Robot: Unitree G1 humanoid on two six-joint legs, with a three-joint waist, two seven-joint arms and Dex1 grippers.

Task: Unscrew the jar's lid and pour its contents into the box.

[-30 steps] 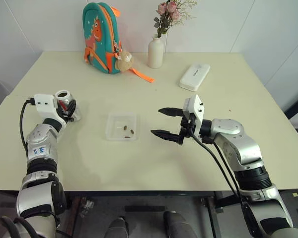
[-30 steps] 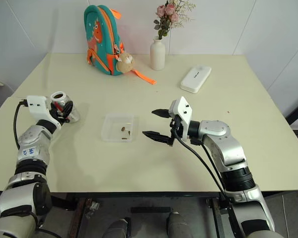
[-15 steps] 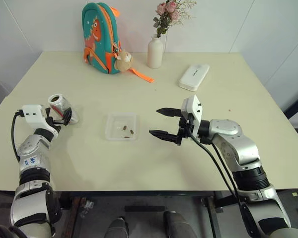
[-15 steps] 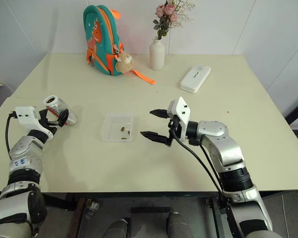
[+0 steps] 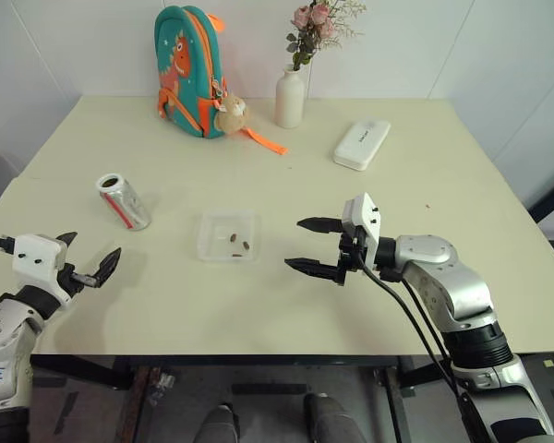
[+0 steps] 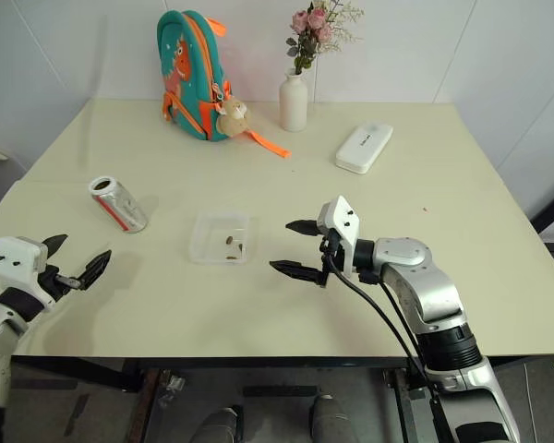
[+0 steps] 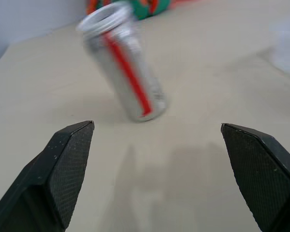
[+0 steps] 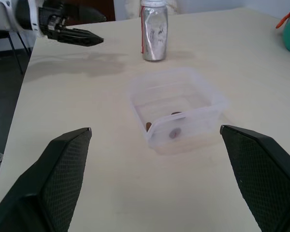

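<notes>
Left eye view, jar (image 5: pixel 124 200): standing upright on the table (image 5: pixel 415 175), lidless, left of the box (image 5: pixel 227 236).
Contents (image 5: pixel 239 243): sitting in box.
Left pincer (image 5: pixel 85 257): spreading wide, empty, near table edge.
Right pincer (image 5: pixel 314 245): spreading, empty, right of box.

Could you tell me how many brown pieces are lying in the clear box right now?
3 pieces, close together on the floor of the box, toward its right side; more may be hidden.
</notes>
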